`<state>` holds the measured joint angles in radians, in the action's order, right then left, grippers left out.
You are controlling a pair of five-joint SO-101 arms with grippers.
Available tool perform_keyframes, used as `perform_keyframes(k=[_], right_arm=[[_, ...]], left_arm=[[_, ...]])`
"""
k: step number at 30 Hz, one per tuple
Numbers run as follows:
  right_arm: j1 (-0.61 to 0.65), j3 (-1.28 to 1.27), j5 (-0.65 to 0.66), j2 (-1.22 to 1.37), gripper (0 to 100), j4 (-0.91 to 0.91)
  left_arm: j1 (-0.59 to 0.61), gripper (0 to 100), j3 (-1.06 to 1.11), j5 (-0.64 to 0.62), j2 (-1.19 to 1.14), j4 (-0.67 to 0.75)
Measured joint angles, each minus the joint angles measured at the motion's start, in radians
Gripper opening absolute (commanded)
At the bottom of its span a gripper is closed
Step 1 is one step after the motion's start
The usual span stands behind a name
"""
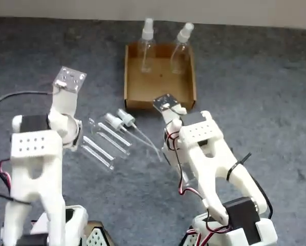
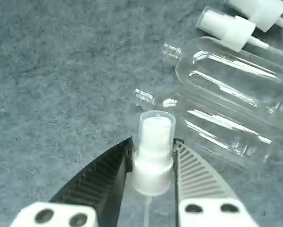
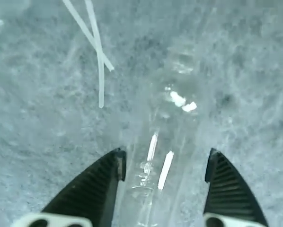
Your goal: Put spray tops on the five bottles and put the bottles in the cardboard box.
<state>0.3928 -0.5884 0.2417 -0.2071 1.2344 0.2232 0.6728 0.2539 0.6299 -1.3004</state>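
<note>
Left claw [image 2: 153, 142]: is clamping a white spray top [image 2: 153, 158] at its collar, its clear cap pointing away from the wrist.
Right claw [image 3: 166, 153]: is standing spread, with a clear bottle [image 3: 166, 127] lying between its black jaws (whether they are touching it, I cannot tell).
Capless bottles: a near bottle [image 2: 217, 130] and a far bottle [image 2: 229, 82] are lying side by side on the grey carpet [image 2: 51, 71], just beside the held top.
Loose spray tops: a first loose top [image 2: 226, 29] and a second loose top [image 2: 262, 10] are lying past the far bottle.
Dip tubes [image 3: 96, 56]: are crossing on the carpet near the right claw's bottle.
Cardboard box [image 1: 128, 77]: is sitting at the far edge between the arms, holding two upright bottles, a left boxed bottle [image 1: 146, 54] and a right boxed bottle [image 1: 179, 54], each wearing a spray top.
</note>
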Motion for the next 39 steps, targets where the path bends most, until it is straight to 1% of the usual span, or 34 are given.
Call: perform_keyframes(k=[4, 8, 12, 14, 18, 19, 23, 27, 30, 34, 37, 39], right_arm=[[0.018, 0.048, 0.000, 0.028, 22.3, -0.026], [0.031, 0.063, 0.000, 0.123, 22.1, -0.035], [0.031, 0.063, 0.000, 0.201, 21.7, -0.038], [0.031, 0.063, 0.000, 0.221, 17.6, -0.040], [0.031, 0.063, -0.034, 0.230, 1.9, -0.041], [0.031, 0.063, -0.038, 0.232, 0.0, -0.041], [0.031, 0.063, -0.040, 0.213, 0.3, -0.052], [0.034, 0.063, -0.048, 0.086, 0.3, -0.063], [0.071, 0.063, -0.048, -0.060, 0.3, -0.077], [0.178, 0.044, -0.097, -0.273, 0.3, -0.164], [0.262, -0.061, -0.120, -0.420, 0.3, -0.272], [0.321, -0.158, -0.123, -0.497, 0.3, -0.345]], left_arm=[[-0.043, 0, 0.107, -0.069, 0.192, 0.012], [-0.058, 0, 0.195, -0.080, 0.345, 0.012], [-0.058, 0, 0.244, -0.080, 0.434, 0.012], [-0.058, 0, 0.244, -0.080, 0.450, 0.012], [-0.058, 0, 0.249, -0.080, 0.454, 0.012], [-0.058, 0, 0.249, -0.080, 0.454, 0.012], [-0.058, 0, 0.249, -0.084, 0.456, 0.038], [-0.058, 0, 0.229, -0.103, 0.460, 0.078], [-0.058, 0, 0.144, -0.173, 0.460, 0.084], [-0.058, 0, -0.015, -0.295, 0.462, 0.084], [-0.058, 0, -0.118, -0.396, 0.468, 0.092], [-0.058, 0, -0.157, -0.448, 0.474, 0.123]])
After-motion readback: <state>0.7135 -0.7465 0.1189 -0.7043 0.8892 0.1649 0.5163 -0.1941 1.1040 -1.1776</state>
